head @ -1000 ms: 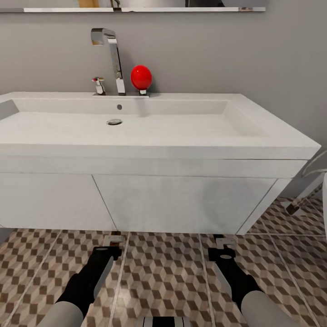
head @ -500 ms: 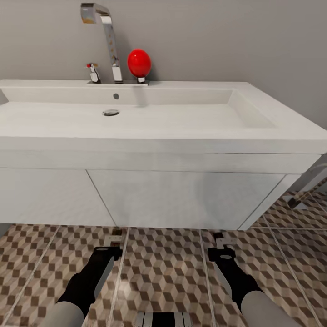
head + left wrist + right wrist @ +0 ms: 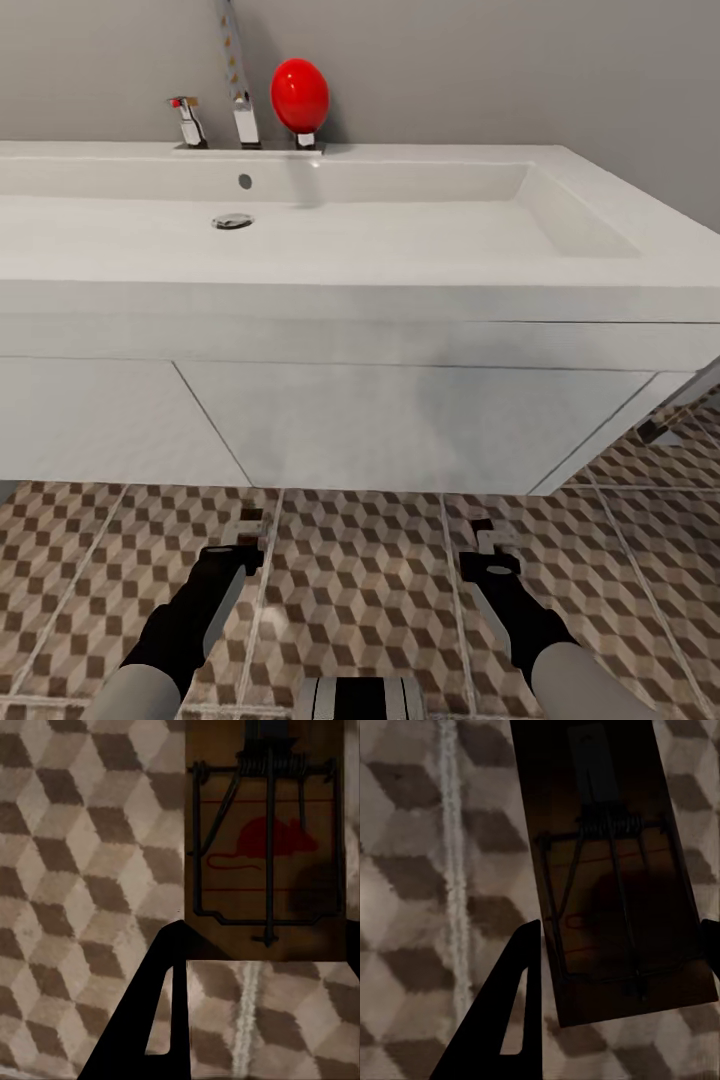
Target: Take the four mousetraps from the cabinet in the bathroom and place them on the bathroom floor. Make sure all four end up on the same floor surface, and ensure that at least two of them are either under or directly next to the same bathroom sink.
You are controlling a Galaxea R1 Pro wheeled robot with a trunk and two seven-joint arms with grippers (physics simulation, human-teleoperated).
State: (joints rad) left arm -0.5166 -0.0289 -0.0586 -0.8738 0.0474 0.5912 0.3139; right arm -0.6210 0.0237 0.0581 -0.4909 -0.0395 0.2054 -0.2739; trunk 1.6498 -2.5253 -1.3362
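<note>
Tiles of the bathroom floor (image 3: pixel 360 570) carry a printed cube pattern in brown, beige and white, matt, cut by pale grout lines. Above them hangs the bathroom sink (image 3: pixel 400 250), a wide white rectangular basin with a smooth shallow bowl, sharp straight rims and a round chrome drain (image 3: pixel 232 221). At its back edge stand a chrome faucet (image 3: pixel 240 110), a small chrome tap handle (image 3: pixel 187 120) and a glossy red egg-shaped object (image 3: pixel 300 95) on a short metal foot. The vanity (image 3: pixel 400 425) under the basin is flat-fronted and white, with thin door seams; its lower edge ends above the tiles, and open floor runs from there to the robot.

Both black arms reach forward over that strip of floor, short of the vanity's lower edge. The left gripper (image 3: pixel 246 530) pinches a mousetrap (image 3: pixel 266 847), a flat brown wooden slab with a red mouse print, a coiled spring and a thin wire bar; in the left wrist view one black finger (image 3: pixel 150 1020) lies along its edge. The right gripper (image 3: pixel 487 540) pinches a second mousetrap (image 3: pixel 615 892), darker in shadow, with the same spring and wire frame, tilted against the grout line. Each trap is held above the tiles; whether either touches them cannot be told.
</note>
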